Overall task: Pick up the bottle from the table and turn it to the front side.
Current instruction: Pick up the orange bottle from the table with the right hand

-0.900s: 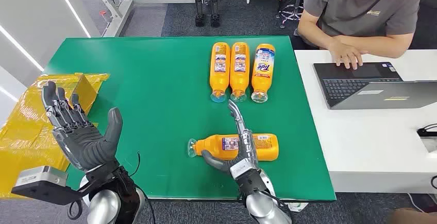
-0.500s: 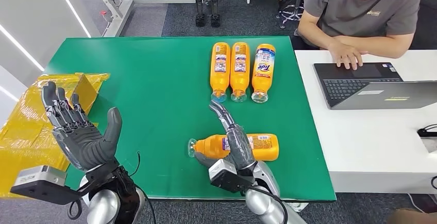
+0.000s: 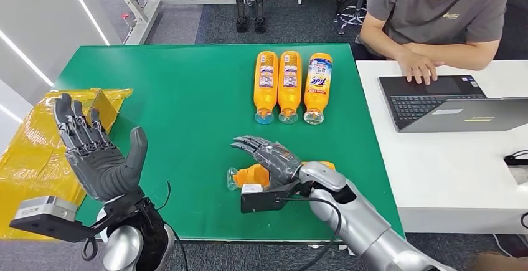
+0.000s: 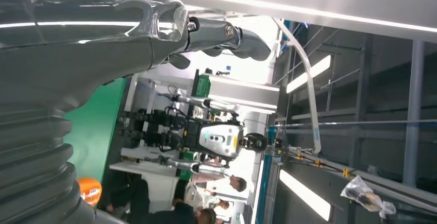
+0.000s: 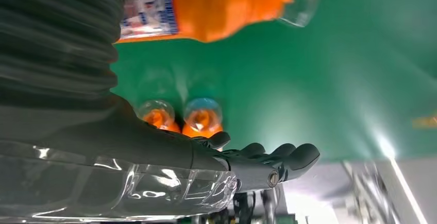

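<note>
An orange bottle (image 3: pixel 252 175) lies on its side near the front edge of the green table (image 3: pixel 180 96), its clear cap end pointing left. My right hand (image 3: pixel 269 156) lies palm down over the bottle's middle, fingers stretched out to the left and spread, not wrapped around it. The right wrist view has the same bottle (image 5: pixel 206 7) beside the palm, with the fingers (image 5: pixel 268 157) held straight. My left hand (image 3: pixel 96 156) is raised off the front left of the table, open, holding nothing.
Three more orange bottles (image 3: pixel 289 84) lie side by side at the back of the table. A yellow bag (image 3: pixel 37 140) sits at the table's left edge. A person (image 3: pixel 436 15) works at a laptop (image 3: pixel 436 99) on the white desk to the right.
My right hand has turned from standing edge-on beside the bottle to palm down over it, fingers swinging left, and its forearm has come in from the right. The left hand barely moved.
</note>
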